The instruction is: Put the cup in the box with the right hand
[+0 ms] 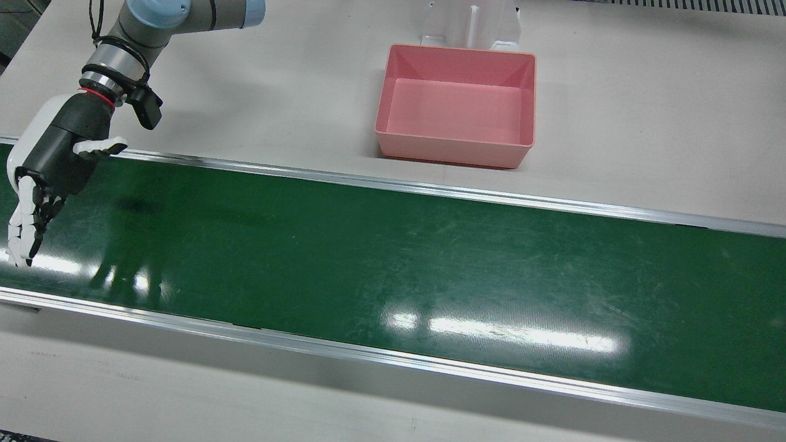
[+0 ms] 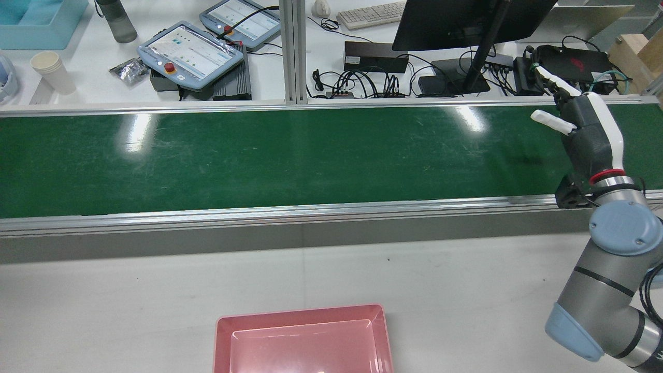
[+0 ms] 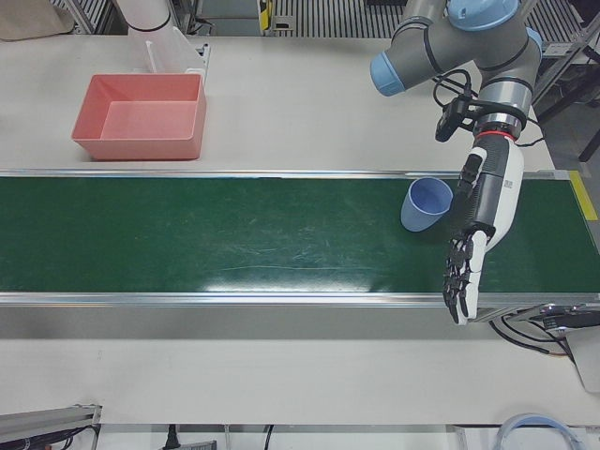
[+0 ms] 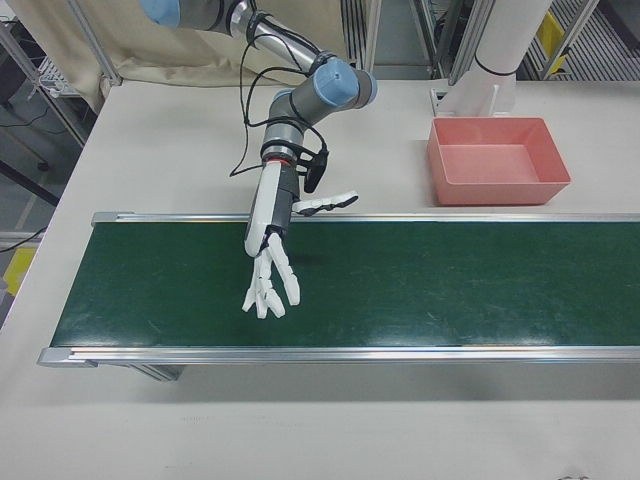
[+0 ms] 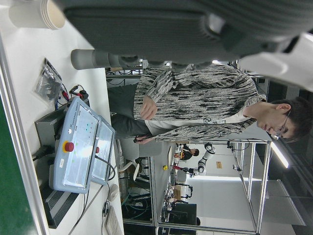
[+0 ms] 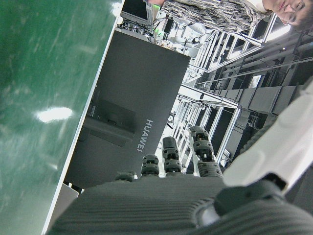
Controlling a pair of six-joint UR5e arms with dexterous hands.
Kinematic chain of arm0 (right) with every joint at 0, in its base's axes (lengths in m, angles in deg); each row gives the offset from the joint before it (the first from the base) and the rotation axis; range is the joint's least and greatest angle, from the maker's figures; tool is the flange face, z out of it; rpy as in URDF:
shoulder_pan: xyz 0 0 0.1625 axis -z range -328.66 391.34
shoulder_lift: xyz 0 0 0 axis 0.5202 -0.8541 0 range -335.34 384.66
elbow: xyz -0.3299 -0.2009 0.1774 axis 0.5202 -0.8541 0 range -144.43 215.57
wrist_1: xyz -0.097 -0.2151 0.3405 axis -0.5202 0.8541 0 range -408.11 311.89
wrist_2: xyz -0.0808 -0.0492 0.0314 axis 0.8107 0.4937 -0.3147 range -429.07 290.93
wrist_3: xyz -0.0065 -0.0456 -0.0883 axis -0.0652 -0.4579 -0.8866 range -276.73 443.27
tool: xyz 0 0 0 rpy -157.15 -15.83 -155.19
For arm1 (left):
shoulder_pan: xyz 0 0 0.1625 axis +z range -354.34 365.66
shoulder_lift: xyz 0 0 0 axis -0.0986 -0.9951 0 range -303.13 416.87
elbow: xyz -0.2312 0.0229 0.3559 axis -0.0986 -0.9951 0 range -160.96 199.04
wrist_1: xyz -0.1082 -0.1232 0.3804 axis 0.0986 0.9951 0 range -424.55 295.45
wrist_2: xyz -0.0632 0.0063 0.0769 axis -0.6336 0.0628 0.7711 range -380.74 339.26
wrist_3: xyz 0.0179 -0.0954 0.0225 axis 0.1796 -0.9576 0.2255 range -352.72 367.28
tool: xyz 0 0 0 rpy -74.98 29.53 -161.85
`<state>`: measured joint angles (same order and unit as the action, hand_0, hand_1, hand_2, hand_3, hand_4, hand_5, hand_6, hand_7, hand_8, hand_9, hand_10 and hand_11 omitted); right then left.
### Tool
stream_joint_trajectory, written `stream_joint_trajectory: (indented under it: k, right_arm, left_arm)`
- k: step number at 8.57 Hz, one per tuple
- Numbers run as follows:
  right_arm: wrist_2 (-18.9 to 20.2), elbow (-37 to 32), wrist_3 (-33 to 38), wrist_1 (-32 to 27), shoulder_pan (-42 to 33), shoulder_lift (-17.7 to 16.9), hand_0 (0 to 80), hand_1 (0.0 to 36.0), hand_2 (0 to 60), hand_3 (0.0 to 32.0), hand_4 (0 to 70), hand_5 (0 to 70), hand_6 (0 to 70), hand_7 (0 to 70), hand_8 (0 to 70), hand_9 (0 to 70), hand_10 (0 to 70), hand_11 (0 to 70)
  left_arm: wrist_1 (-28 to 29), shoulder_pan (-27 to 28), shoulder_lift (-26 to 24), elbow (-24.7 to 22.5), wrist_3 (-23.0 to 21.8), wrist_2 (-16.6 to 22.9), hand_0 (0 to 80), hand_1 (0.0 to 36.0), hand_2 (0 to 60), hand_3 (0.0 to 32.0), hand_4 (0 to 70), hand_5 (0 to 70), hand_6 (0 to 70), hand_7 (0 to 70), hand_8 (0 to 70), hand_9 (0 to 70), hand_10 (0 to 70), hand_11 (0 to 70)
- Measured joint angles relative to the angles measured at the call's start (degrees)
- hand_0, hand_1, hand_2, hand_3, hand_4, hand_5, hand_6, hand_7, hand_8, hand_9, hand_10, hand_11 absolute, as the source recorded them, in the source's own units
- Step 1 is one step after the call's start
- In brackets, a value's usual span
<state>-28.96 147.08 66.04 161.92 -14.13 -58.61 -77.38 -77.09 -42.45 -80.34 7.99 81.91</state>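
White table (image 1: 645, 92), green conveyor belt (image 1: 393, 258), desk with monitor (image 2: 456, 20), keyboard (image 2: 370, 14), cables.

Rear view: the box (image 2: 222, 331) is cut off by the lower edge, so only its far part shows; the right arm (image 2: 606, 290) runs out at the lower right corner. Front view: the belt (image 1: 393, 258) is cropped at both sides, and the fingers (image 1: 21, 233) of the right hand (image 1: 55, 159) reach the left edge. Left-front view: the left hand (image 3: 480, 225) is just to the right of the cup (image 3: 427, 203); contact cannot be told. Left hand view: blurred hand body hides the upper scene; the paper cups (image 5: 34, 12) are clipped at the top.
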Motion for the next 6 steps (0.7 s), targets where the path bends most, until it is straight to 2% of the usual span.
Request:
stream_joint_trajectory:
  k: [2,6]
  right_arm:
    - [0.0,0.1,0.8,-0.2,0.2,-0.9,32.2,3.4,0.0,0.0,0.0,2.2,4.1,14.8,4.4,8.3,0.0,0.0]
    - [0.1,0.5,1.9,-0.5,0.4,-2.4,32.7,3.5,0.0,0.0,0.0,2.2,4.2,15.5,4.6,8.4,0.0,0.0]
  left_arm:
    - [0.1,0.0,0.0,0.1,0.0,0.0,0.0,0.0,0.0,0.0,0.0,0.0,0.0,0.0,0.0,0.0,0.0,0.0]
    - [0.1,0.0,0.0,0.1,0.0,0.0,0.0,0.0,0.0,0.0,0.0,0.0,0.0,0.0,0.0,0.0,0.0,0.0]
